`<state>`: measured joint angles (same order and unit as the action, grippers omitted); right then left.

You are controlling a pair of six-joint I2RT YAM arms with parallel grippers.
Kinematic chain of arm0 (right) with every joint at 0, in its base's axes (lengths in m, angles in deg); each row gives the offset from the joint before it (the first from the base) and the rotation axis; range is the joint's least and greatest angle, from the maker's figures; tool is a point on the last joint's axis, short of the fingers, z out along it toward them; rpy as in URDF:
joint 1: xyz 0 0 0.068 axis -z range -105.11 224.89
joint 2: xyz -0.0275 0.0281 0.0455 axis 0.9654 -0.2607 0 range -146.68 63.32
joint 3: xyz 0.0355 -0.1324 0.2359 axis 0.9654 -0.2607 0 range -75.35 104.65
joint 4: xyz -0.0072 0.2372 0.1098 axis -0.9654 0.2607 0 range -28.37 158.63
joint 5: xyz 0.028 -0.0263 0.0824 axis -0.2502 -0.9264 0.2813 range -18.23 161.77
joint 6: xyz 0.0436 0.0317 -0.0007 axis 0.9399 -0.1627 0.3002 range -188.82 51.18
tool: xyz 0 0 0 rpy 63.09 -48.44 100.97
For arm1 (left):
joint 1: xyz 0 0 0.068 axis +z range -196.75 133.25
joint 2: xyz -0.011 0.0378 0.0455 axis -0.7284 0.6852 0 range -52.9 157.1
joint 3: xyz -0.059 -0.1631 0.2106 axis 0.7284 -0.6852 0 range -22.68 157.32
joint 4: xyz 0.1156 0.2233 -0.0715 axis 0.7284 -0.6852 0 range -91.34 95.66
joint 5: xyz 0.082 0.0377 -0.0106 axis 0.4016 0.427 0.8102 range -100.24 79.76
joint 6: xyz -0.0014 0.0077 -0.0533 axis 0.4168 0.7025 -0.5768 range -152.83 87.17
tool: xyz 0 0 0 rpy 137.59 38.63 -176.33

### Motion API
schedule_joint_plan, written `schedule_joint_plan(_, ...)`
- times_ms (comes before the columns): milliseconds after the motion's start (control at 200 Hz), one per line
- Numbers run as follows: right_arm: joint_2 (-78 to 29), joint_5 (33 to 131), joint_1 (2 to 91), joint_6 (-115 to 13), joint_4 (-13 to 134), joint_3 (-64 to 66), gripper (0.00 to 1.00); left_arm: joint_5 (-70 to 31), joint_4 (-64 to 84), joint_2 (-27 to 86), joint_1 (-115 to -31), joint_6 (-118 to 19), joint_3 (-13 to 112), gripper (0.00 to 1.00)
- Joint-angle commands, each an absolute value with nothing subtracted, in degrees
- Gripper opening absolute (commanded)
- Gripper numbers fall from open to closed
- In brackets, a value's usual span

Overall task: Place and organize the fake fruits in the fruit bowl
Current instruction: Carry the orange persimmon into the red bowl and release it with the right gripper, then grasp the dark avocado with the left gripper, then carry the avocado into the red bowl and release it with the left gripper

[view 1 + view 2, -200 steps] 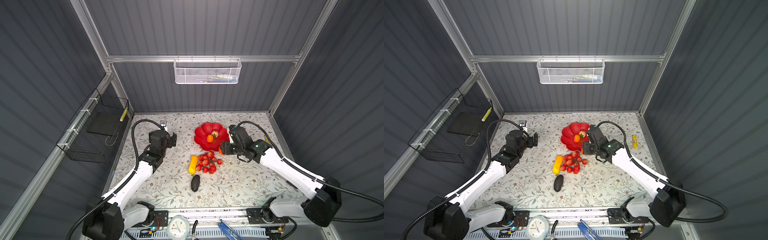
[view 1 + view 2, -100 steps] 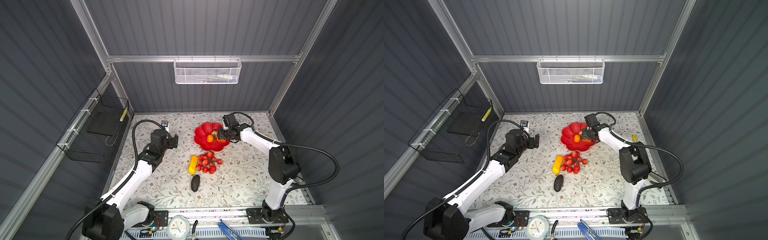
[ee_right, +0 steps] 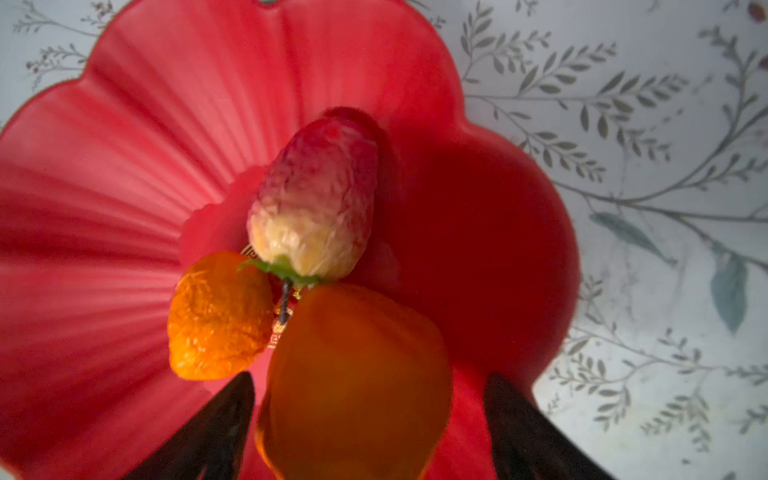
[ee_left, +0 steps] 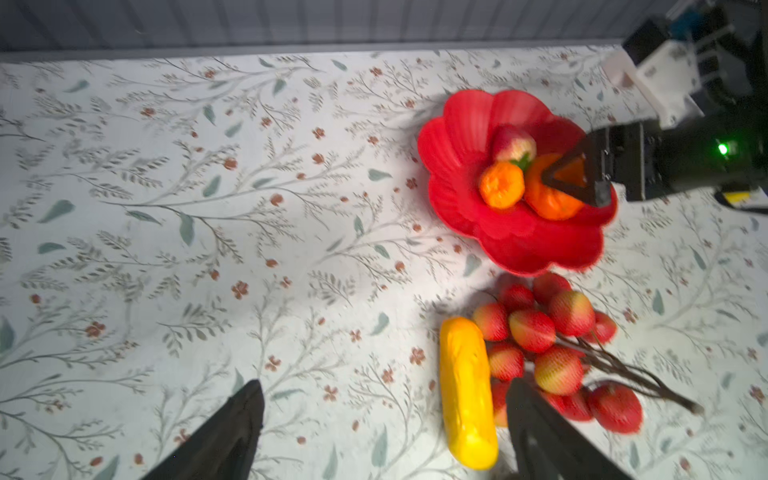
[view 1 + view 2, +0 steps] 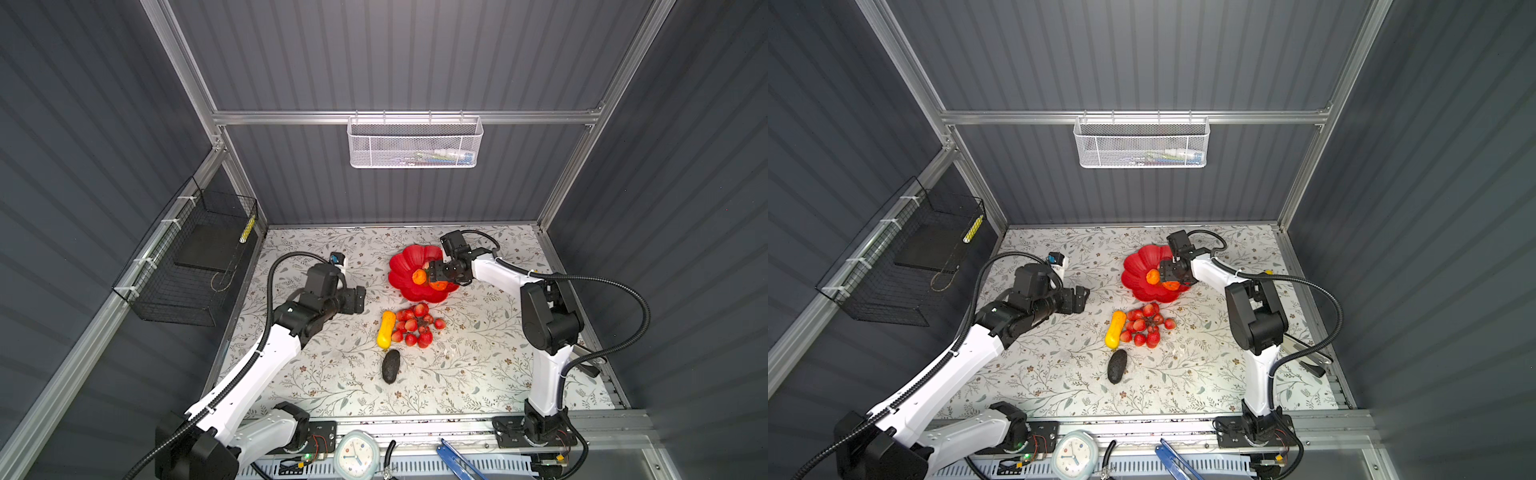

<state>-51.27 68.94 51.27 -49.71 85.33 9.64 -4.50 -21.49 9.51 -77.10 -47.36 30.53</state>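
A: Far left first. Left gripper hovers over bare worktop. Jaws wide, nothing between them.

B: Nearest loose fruit?

A: Yellow fruit, on the worktop just right of those jaws in both top views, short of the bowl. Its long axis runs roughly front to back, slightly tilted. In the left wrist view it lies beside one finger, its length crossing the line between the two fingers. My guess: the jaws want a sideways shift and little turning.

B: Next along?

A: Grape bunch, touching the yellow fruit's right flank. Avocado lies nearer the front, apart.

B: And the bowl?

A: Red bowl, behind the grapes. It holds the peach, small orange and big orange fruit, all touching.

B: Right side?

A: Right gripper is over the bowl's right part, jaws spread either side of the big orange fruit. Red shows between fruit and one finger, so it isn't clamped. The left arm is nearer the three fruits outside the bowl.
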Motion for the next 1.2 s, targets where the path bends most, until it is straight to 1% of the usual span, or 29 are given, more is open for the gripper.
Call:
schedule_joint_plan(0, -46.3, 68.4, 51.7, -49.9, 84.7, 10.4, 0.95, -5.6, -27.1, 8.5, -81.5, -54.1, 28.1, 0.91)
schedule_joint_plan(60, -43.4, 67.6, 51.8, -49.7, 84.2, 9.3, 0.99, -7.3, -27.1, 8.4, -83.7, -57.0, 26.5, 0.9)
schedule_joint_plan(240, -33.0, 65.6, 52.1, -48.1, 79.1, 2.3, 0.99, -6.8, -28.3, 6.9, -92.7, -63.3, 23.5, 0.89)
schedule_joint_plan(410, -26.1, 65.2, 52.2, -46.3, 75.9, -4.7, 0.99, -6.7, -28.4, 9.8, -98.5, -66.3, 22.1, 0.9)
schedule_joint_plan(690, -21.0, 64.6, 52.5, -45.3, 75.3, -10.9, 0.99, -6.8, -25.6, 23.2, -104.1, -65.9, 24.0, 0.9)
schedule_joint_plan(845, -19.1, 64.4, 53.0, -45.6, 75.1, -12.8, 0.99, -6.5, -25.6, 29.3, -105.4, -65.1, 24.7, 0.89)
schedule_joint_plan(895, -18.7, 64.3, 53.3, -45.6, 75.0, -13.1, 0.99, -6.7, -25.2, 30.8, -105.4, -64.8, 24.8, 0.84)
schedule_joint_plan(966, -18.6, 64.4, 53.6, -45.7, 74.9, -13.4, 0.99, -6.9, -24.5, 32.2, -105.5, -64.6, 24.9, 0.74)
schedule_joint_plan(1046, -18.6, 64.5, 53.8, -45.8, 74.8, -13.5, 0.99, -7.3, -24.0, 33.0, -105.5, -64.2, 25.1, 0.61)
schedule_joint_plan(1141, -18.7, 64.6, 53.9, -45.6, 74.6, -13.8, 0.99, -7.6, -25.7, 32.9, -105.5, -63.6, 25.6, 0.42)
schedule_joint_plan(1196, -18.8, 64.7, 54.0, -45.5, 74.3, -14.0, 0.99, -7.8, -27.1, 31.7, -105.5, -63.0, 25.8, 0.33)
